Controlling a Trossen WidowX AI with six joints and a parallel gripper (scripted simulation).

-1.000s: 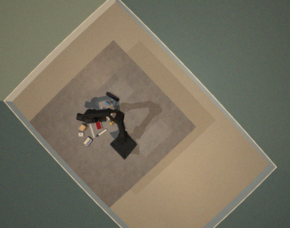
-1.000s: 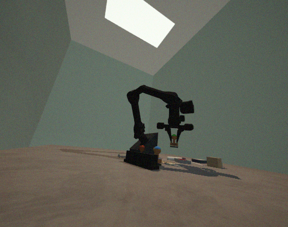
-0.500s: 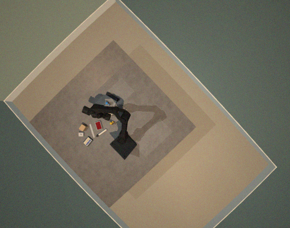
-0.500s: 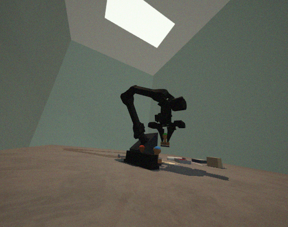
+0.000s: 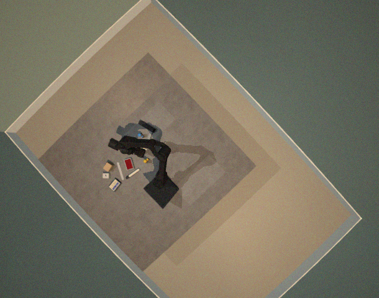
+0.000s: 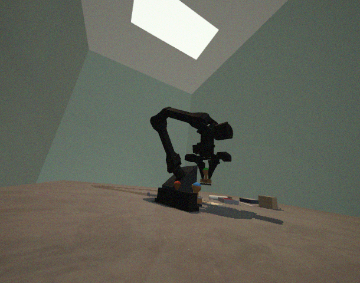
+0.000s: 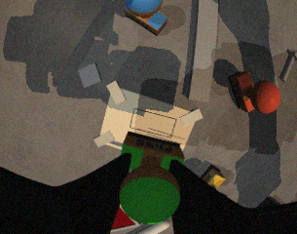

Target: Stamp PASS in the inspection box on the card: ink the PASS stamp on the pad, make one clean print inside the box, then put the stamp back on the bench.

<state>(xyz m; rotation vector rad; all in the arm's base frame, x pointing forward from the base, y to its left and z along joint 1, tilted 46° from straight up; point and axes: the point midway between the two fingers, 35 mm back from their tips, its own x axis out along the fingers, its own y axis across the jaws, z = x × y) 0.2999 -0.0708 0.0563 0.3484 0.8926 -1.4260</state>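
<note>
My gripper (image 6: 205,177) (image 7: 150,163) is shut on the green-knobbed stamp (image 6: 205,171) (image 7: 149,200) and holds it upright above the bench. Its die faces down; its lettering cannot be read. The cream card (image 7: 117,129) lies beyond the stamp in the wrist view, with tape pieces at its corners. The stamp hides the card's near part. The outlined inspection box (image 7: 155,113) shows ahead of the stamp's block and looks plain inside. The red ink pad (image 5: 128,164) (image 7: 121,220) lies on the bench, partly hidden behind the stamp in the wrist view.
Stamps with blue (image 5: 140,135) (image 6: 196,185) (image 7: 143,6), red (image 6: 177,184) (image 7: 267,97) and yellow (image 5: 146,160) (image 7: 216,179) knobs stand around the card. A long bar (image 7: 204,49) lies beyond it. A marker (image 5: 133,173), pale strip (image 5: 120,170) and tan block (image 5: 108,166) (image 6: 267,202) lie near the pad.
</note>
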